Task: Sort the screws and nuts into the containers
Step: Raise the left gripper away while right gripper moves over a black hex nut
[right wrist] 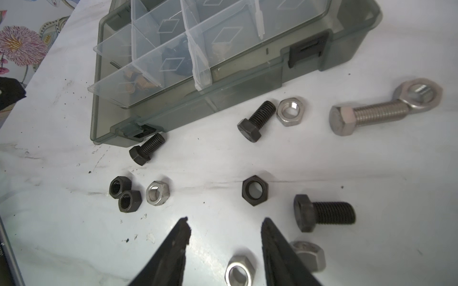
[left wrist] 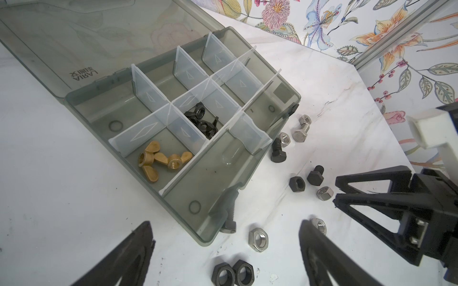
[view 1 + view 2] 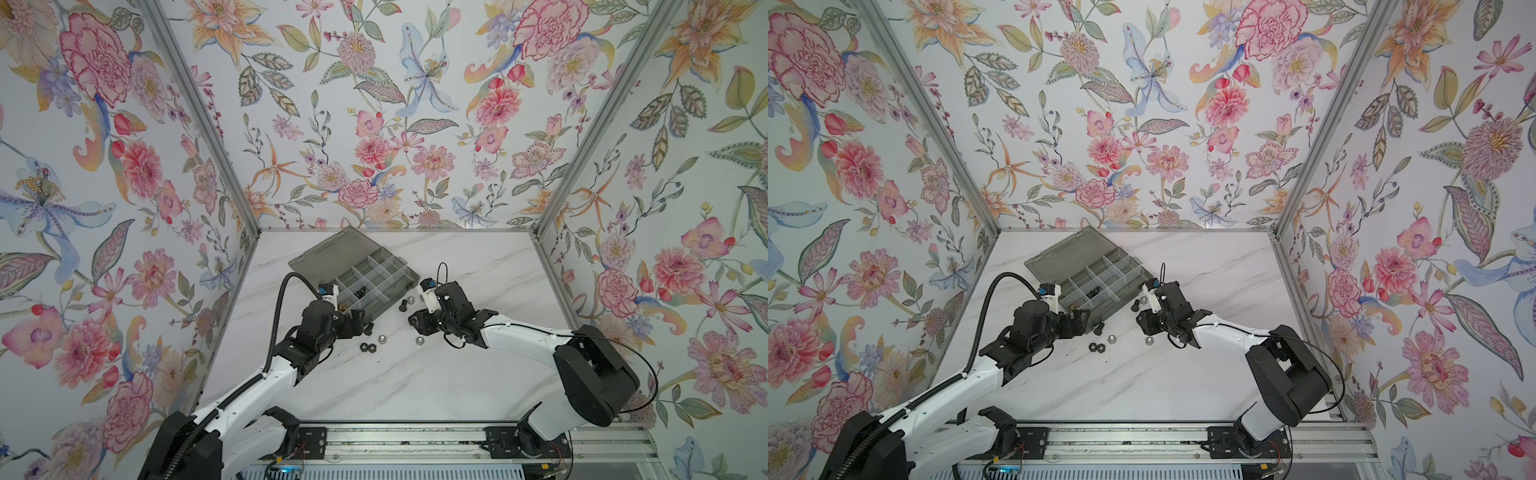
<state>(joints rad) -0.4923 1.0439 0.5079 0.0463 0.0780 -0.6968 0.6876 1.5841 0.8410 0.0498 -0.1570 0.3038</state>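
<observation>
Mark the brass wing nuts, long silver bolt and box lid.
brass wing nuts (image 2: 161, 158), left wrist view, a wing
long silver bolt (image 1: 381, 111), right wrist view, mid shank
box lid (image 2: 86, 32), left wrist view, flat panel

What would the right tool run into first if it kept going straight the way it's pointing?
Most likely the lone black nut, lying on the table just ahead of the right tool, whose tips stand open. The silver nut between the tips looks beneath them, though depth is unclear.

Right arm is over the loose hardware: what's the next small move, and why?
Probably lower the right gripper and close on the silver nut: its jaws stand open, holding nothing, and that nut lies loose between them in the right wrist view.
</observation>
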